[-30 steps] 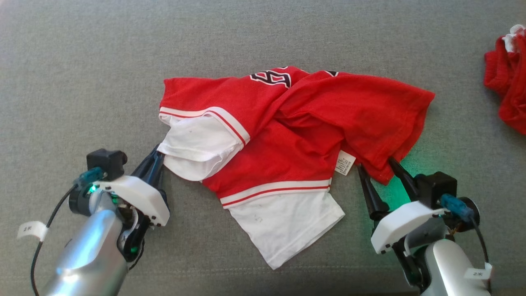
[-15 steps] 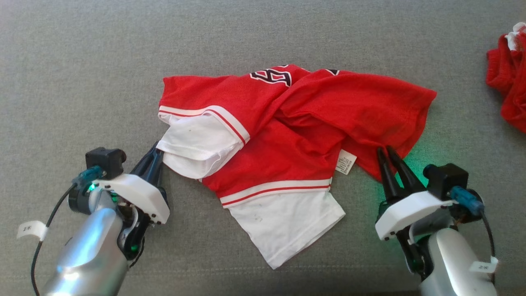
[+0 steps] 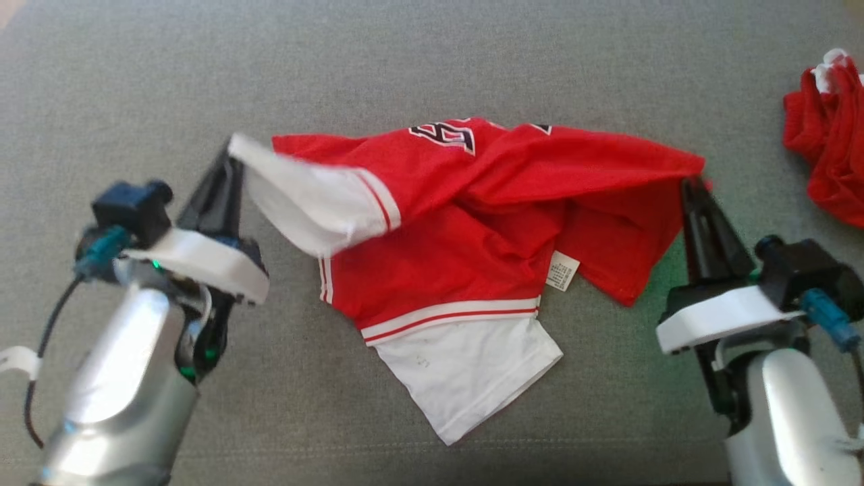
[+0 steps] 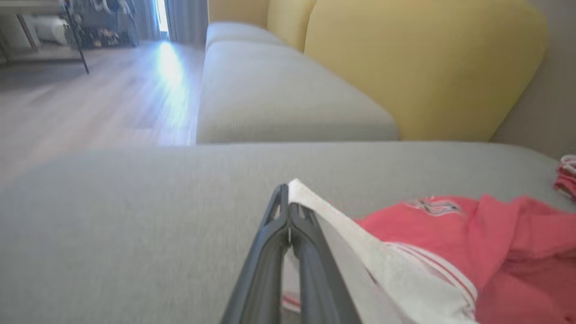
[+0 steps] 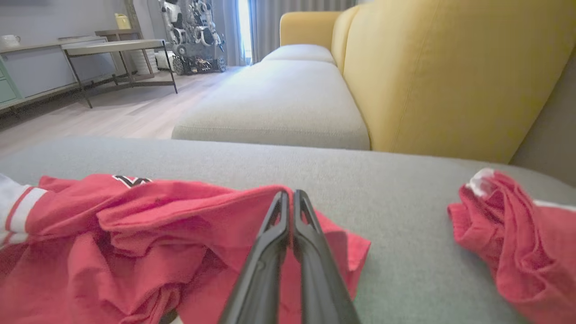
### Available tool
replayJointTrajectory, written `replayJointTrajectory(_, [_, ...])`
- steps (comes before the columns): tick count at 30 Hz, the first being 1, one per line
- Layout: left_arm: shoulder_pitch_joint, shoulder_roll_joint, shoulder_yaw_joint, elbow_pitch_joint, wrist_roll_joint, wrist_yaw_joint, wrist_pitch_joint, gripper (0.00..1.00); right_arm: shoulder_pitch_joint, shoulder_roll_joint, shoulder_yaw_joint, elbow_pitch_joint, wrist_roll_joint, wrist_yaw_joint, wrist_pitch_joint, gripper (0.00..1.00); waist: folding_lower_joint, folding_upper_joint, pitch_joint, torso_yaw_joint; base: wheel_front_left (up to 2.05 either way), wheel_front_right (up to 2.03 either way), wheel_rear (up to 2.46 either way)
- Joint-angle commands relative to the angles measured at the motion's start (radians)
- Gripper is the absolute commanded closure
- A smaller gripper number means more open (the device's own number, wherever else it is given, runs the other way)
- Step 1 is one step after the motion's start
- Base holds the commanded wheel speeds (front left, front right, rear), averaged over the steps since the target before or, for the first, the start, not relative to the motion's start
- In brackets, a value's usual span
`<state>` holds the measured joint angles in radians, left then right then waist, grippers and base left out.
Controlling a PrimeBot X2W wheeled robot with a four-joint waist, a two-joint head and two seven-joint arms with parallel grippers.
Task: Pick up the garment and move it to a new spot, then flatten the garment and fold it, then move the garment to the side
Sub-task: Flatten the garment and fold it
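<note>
Left jaws together, clamped on the white sleeve [image 3: 304, 196] edge of the red-and-white jersey [image 3: 459, 229]. Right jaws together, clamped on its red hem corner [image 3: 678, 172]. Jersey is crumpled between both jaws, with its white panel [image 3: 472, 368] flat on the gray sofa cushion [image 3: 432, 61]. Second red garment [image 3: 820, 155] lies well right of the right jaws.
</note>
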<state>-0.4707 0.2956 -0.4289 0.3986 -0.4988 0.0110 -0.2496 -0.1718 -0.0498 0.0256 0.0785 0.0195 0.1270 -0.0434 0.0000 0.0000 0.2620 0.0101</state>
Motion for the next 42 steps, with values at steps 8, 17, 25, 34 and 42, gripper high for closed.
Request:
replayJointTrajectory(8, [-0.035,0.076,0.107,-0.29,0.073,0.043,-0.011,1.0,-0.079,-0.073,-0.016,-0.158,-0.026,0.004,0.049,1.0,0.0,0.0,-0.062,0.004,0.0,0.0,0.0])
replayJointTrajectory(17, [-0.219,0.125,0.146,-0.454,0.097,0.068,0.081,1.0,-0.244,-0.163,-0.056,-0.306,-0.008,0.004,0.112,1.0,0.0,0.0,-0.116,-0.002,0.0,0.0,0.0])
replayJointTrajectory(25, [-0.433,0.14,0.142,-0.454,0.104,0.036,0.155,1.0,-0.4,-0.23,-0.063,-0.324,0.037,0.004,0.151,1.0,0.0,0.0,-0.142,-0.003,0.0,0.0,0.0])
replayJointTrajectory(34, [-0.654,0.097,0.087,-0.212,0.109,-0.033,0.167,1.0,-0.62,-0.292,0.013,-0.121,0.129,0.004,0.157,1.0,0.0,0.0,-0.117,-0.013,0.0,0.0,0.0])
replayJointTrajectory(42, [-0.892,0.036,0.045,0.188,0.164,-0.074,0.036,1.0,-0.963,-0.22,0.064,0.277,0.192,0.004,0.04,1.0,0.0,0.0,-0.064,-0.041,0.0,0.0,0.0])
